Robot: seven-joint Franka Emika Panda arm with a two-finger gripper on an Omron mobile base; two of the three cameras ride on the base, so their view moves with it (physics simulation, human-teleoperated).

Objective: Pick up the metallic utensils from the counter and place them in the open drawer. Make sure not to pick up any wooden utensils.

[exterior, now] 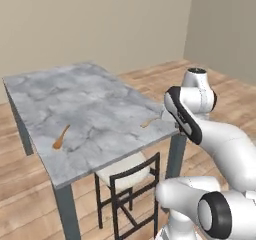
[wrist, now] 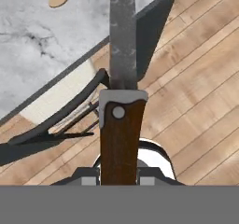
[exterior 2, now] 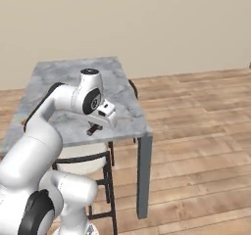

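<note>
The gripper (wrist: pixel 119 180) is pinched on the knife (wrist: pixel 122 101), the brown handle clamped low between the two fingertips and the grey blade running straight out ahead of the hand. From where I stand the hold looks narrow: the fingers grip the handle near its butt end, so most of the length and weight hangs beyond them. My worry is that a quick swing of the arm lets the knife pivot or slide out and drop onto the wood floor. The blade also points toward the counter edge, and it could knock the marble or the chair (exterior: pixel 129 176) tucked under it if the hand turns carelessly.

Going outward, the gripper (exterior 2: pixel 96 126) hangs beside the near edge of the counter (exterior 2: pixel 73 72), over the chair seat. On the counter, the wooden spoon (exterior: pixel 61 137) lies toward its near left part, well apart from the hand, and another thin light-brown piece (exterior: pixel 150 121) lies near the right edge, close to the arm; both should stay put. I can't spot the fork-like utensil or the open drawer from here, so the base will likely have to drive with the knife held, which is where a slip seems most likely
</note>
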